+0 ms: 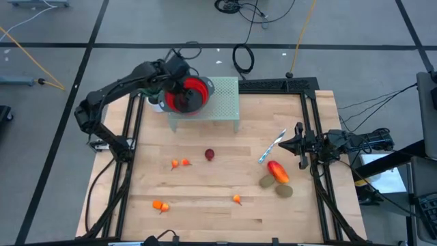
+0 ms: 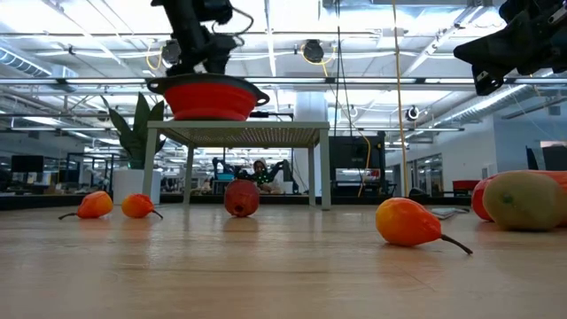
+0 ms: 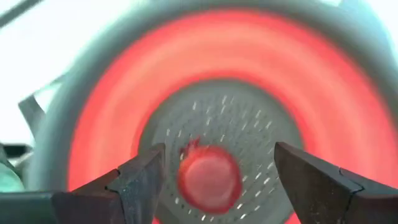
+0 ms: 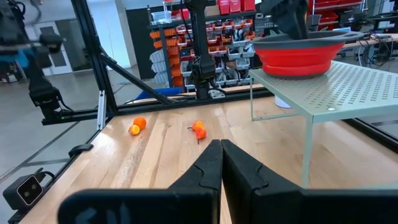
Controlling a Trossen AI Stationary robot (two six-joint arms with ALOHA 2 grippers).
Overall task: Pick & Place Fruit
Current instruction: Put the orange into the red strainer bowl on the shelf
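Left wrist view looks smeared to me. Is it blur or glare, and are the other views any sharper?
Left wrist view: blur, not glare; the bowl and the red fruit in it are soft, the open jaws of the left gripper sharper. Low view: near fruit in focus, ceiling lights bright. High and right wrist views: crisp, evenly lit.

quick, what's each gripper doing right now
Left gripper: open over the red bowl, a red fruit lying loose below it.
Right gripper: shut, empty.

Two dark jointed arms, left pincer (image 3: 214, 180) with black wedge-shaped fingers
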